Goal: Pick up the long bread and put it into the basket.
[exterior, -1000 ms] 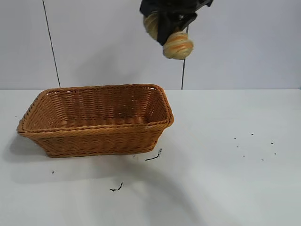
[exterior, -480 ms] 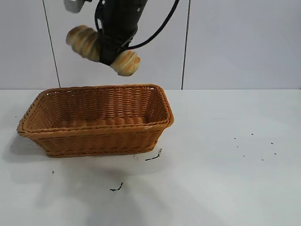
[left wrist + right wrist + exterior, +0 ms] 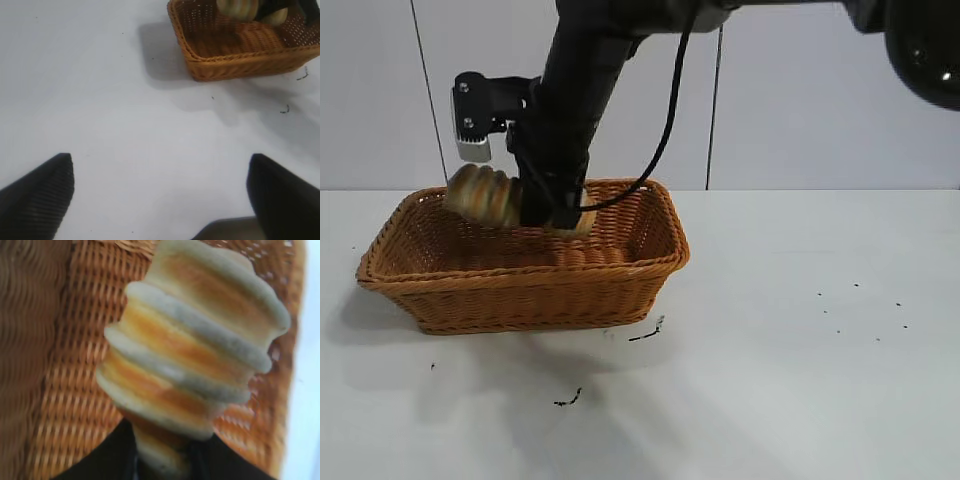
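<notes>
Ext view, L to R: large rectangular orange-brown woven wicker basket [image 3: 520, 270] w/ flared sides + braided rim, sitting on white tabletop [image 3: 800, 380], left of centre. Oblong tan-golden ridged long bread [image 3: 485, 195] w/ orange and pale stripes held inside basket mouth, roughly at rim level, left end poking out past gripper, other end just visible right of fingers. Not clearly resting on basket floor; contact can't tell. Right gripper [image 3: 548, 205] reaching down from black arm at top, clamped across loaf mid-section, fingers closed tight onto it. Small dark specks on table in front of basket and further right.

R wrist view: bread [image 3: 192, 360] fills view, gripped at its near end by dark fingers [image 3: 95, 460], wicker weave of basket [image 3: 60, 390] right behind it.

L wrist view: left gripper [image 3: 160, 192] off to the side above bare table, well apart from basket [image 3: 235, 62], dark fingertips [image 3: 37, 192] spread wide, holding nothing. Bread [image 3: 239, 7] seen far off in basket.
</notes>
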Tool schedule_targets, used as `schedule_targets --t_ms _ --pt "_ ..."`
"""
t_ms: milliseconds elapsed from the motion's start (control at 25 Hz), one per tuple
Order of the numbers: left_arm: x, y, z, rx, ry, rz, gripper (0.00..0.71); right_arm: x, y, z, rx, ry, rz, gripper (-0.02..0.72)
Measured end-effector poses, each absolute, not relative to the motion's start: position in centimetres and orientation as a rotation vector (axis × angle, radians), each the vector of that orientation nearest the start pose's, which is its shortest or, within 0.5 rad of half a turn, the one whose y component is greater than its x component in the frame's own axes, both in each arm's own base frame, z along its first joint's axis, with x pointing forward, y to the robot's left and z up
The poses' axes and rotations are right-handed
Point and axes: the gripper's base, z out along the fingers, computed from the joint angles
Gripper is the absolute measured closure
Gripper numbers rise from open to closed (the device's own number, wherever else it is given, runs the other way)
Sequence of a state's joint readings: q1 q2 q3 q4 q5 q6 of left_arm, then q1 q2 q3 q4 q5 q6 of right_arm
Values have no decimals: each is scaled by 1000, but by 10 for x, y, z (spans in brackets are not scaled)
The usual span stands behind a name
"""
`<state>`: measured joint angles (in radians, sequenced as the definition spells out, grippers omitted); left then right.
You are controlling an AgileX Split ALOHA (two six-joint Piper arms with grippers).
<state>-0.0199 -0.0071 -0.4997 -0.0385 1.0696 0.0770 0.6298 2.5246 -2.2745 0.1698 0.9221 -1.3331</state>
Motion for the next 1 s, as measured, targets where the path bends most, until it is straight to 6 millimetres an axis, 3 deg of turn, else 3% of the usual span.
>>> schedule_targets --t_ms 120,160,240,400,640,760,880,1000 --pt "-6 -3 276 101 2043 -10 18 434 332 157 -2122 1553 -21 170" --pt "-6 -3 276 101 2043 -10 18 434 332 159 -2111 1563 -17 104" --pt "-6 -3 276 101 2043 -10 18 434 332 161 -2082 1590 -7 46" --pt "-6 -3 276 101 2043 -10 18 433 331 178 -2034 1604 -1 15" --pt "-6 -3 276 101 2043 -10 18 437 313 224 -1877 1667 37 14" --pt "-6 -3 276 101 2043 -10 18 437 302 248 -1616 1879 164 14" --pt "-6 -3 276 101 2043 -10 18 436 291 271 -1218 2135 309 14" --pt "-6 -3 276 101 2043 -10 18 442 276 279 -865 2321 370 14"
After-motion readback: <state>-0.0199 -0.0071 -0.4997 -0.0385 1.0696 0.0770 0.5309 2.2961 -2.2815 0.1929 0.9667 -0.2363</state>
